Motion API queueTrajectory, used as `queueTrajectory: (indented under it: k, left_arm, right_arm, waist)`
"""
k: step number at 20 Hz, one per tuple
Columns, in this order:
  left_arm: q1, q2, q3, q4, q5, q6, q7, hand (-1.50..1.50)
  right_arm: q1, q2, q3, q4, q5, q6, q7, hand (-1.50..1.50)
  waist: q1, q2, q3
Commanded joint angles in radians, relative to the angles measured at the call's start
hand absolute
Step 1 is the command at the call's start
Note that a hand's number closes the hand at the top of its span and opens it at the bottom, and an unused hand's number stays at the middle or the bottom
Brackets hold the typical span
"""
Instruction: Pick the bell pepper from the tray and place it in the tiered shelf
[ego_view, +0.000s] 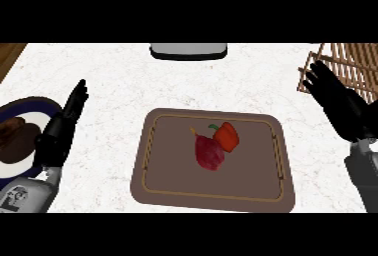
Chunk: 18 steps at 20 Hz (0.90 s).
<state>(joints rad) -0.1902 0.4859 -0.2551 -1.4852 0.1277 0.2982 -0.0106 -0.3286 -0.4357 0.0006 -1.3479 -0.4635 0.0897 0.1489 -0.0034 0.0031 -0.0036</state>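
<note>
A red-orange bell pepper (227, 136) with a green stem lies on the brown tray (170, 192) at the counter's middle. Beside it on the tray, touching its left side, lies a dark red vegetable (209, 153). The wooden slatted tiered shelf (353, 61) shows at the upper right corner. My right hand (336, 102) is open, fingers straight, right of the tray and just below the shelf. At the left of the tray my left hand (60, 131) is open with fingers pointing up. Neither hand touches the pepper.
A blue-rimmed plate (29, 106) with dark brown food sits at the left edge, partly behind my left forearm. A grey and white appliance (187, 50) stands at the counter's far edge. The wooden counter edge shows at the top left corner.
</note>
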Motion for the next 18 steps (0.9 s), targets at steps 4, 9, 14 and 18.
queueTrajectory:
  k: [4, 9, 14, 18]
  left_arm:
    - [0.064, -0.006, 0.058, 0.056, 0.08, -0.041, 0.05, 0.0]
    - [0.15, -0.011, 0.073, 0.088, 0.132, -0.059, 0.077, 0.0]
    - [0.184, -0.009, 0.108, 0.097, 0.172, -0.097, 0.046, 0.0]
    - [0.207, 0.034, 0.152, 0.086, 0.204, -0.145, 0.047, 0.0]
  right_arm:
    - [-0.144, 0.154, 0.213, -0.118, 0.258, -0.144, -0.11, 1.5]
    - [-0.118, 0.037, 0.217, -0.068, 0.628, -0.488, -0.048, 1.5]
    - [-0.026, 0.346, 0.541, -0.079, 0.905, -0.728, 0.004, -1.5]
    - [-0.048, 0.397, 0.649, -0.054, 1.179, -0.797, 0.275, -1.5]
  waist:
    - [0.046, -0.002, 0.001]
    - [0.022, -0.015, -0.011]
    - [0.023, -0.008, 0.0]
    - [0.004, -0.015, -0.001]
